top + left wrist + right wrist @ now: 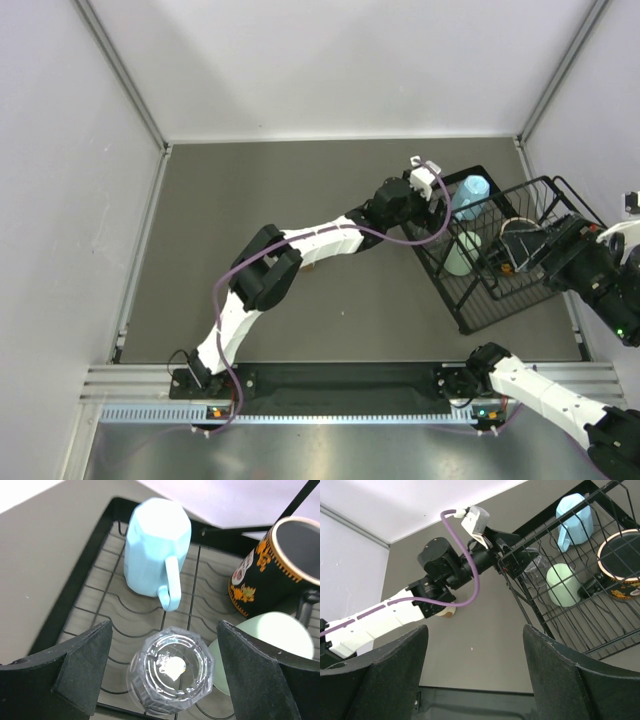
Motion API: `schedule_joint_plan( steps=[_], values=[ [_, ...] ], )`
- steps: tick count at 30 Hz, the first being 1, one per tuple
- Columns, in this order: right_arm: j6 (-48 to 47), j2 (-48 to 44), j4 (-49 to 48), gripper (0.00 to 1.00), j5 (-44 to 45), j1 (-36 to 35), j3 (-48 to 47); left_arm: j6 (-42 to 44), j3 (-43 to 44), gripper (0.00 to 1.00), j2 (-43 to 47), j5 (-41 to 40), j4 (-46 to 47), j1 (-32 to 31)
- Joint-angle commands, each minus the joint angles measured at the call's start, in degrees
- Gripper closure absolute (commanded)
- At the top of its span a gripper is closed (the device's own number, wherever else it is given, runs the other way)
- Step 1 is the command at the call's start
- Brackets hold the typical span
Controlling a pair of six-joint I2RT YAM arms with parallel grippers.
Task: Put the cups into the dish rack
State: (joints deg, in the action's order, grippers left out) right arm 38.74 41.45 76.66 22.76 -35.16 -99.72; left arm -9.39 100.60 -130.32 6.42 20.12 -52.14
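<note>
The black wire dish rack (470,318) (97,550) (527,607) stands at the right of the table. Inside it are a light blue mug (155,545) (472,190) (574,517), a mint green tumbler (282,632) (462,252) (563,585) and a dark patterned mug (272,570) (620,560). A clear ribbed cup (170,677) stands upside down on the wires. My left gripper (165,627) (432,205) is open above it, its fingers (82,667) apart from the cup. My right gripper (475,630) is open with nothing in it, by the rack's right side.
A small amber-tinted thing (443,612) (311,264) sits on the grey table under the left forearm, mostly hidden. The left arm's purple cable (470,575) loops beside the rack's left edge. White walls enclose the table; a black rail (340,380) runs along the near edge.
</note>
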Motion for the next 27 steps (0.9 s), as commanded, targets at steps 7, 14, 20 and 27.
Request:
schedule_joint_plan(
  steps=[7,14,20,27],
  values=[
    [-3.05,1.17,-4.86,0.23,-0.44,-0.88,0.49,-0.11,-4.79,0.10,9.29,5.18,1.07,1.60],
    [-5.87,1.79,-7.22,0.22,-1.58,-0.88,3.74,-0.54,-16.64,0.12,22.36,2.03,-2.62,5.19],
    [-9.29,2.93,-10.74,0.22,-3.25,-0.88,6.64,-3.44,-22.11,0.13,34.95,-4.47,-13.33,10.30],
    [-12.90,4.69,-15.75,0.20,-4.66,-0.88,10.51,-14.50,-10.00,0.17,37.16,-18.01,-51.83,21.01]
  ],
)
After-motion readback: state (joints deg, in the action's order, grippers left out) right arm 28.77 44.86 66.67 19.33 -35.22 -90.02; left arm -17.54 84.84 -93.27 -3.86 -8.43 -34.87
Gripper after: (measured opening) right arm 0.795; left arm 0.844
